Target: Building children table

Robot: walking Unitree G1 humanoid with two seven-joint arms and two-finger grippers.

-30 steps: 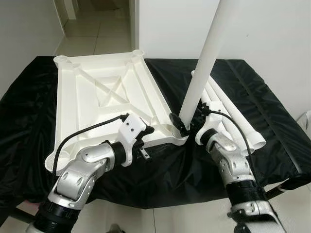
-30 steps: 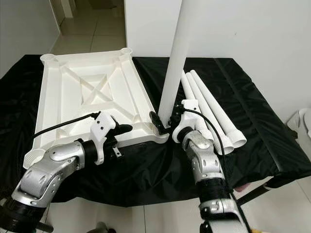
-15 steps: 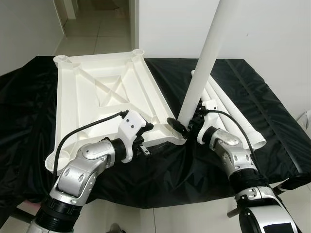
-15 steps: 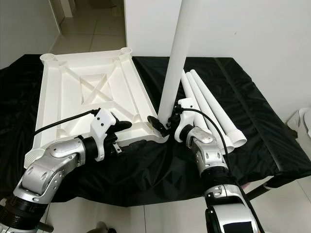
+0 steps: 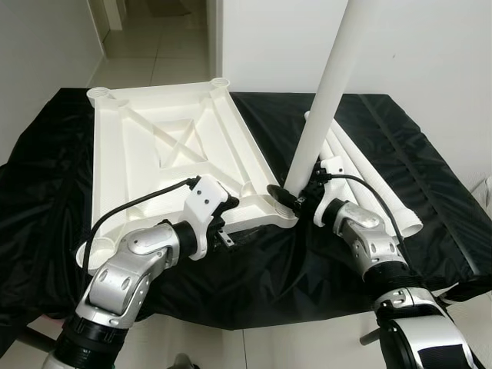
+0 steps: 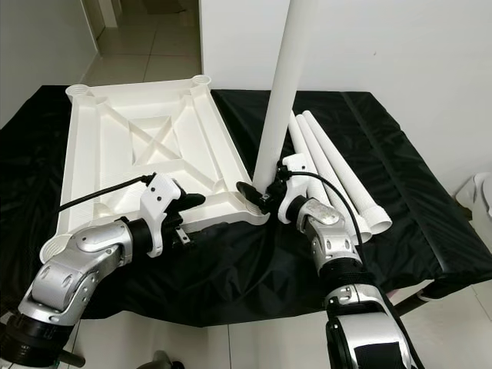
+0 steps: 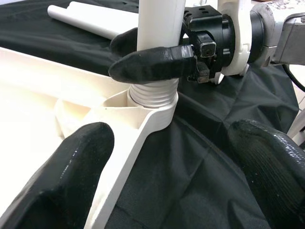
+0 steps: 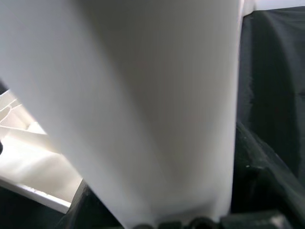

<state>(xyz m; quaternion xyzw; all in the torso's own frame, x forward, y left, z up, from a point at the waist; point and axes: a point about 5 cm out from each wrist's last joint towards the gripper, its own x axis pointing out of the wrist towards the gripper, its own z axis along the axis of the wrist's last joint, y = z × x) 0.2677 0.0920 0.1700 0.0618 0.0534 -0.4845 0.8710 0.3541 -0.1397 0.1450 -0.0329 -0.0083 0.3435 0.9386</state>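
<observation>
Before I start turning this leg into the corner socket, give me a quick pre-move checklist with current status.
1. Right hand clamped on the upright leg, just above its threads: ok.
2. Threaded end sitting in the corner socket of the tabletop: ok, though threads are exposed, so not fully seated.
3. Leg square to the socket: not ok, it leans in the eye views.
4. Left hand bracing the tabletop near that corner: cannot tell; its fingers are open and contact is unclear.
5. Spare legs lying apart from the socket on the black cloth: ok.
</observation>
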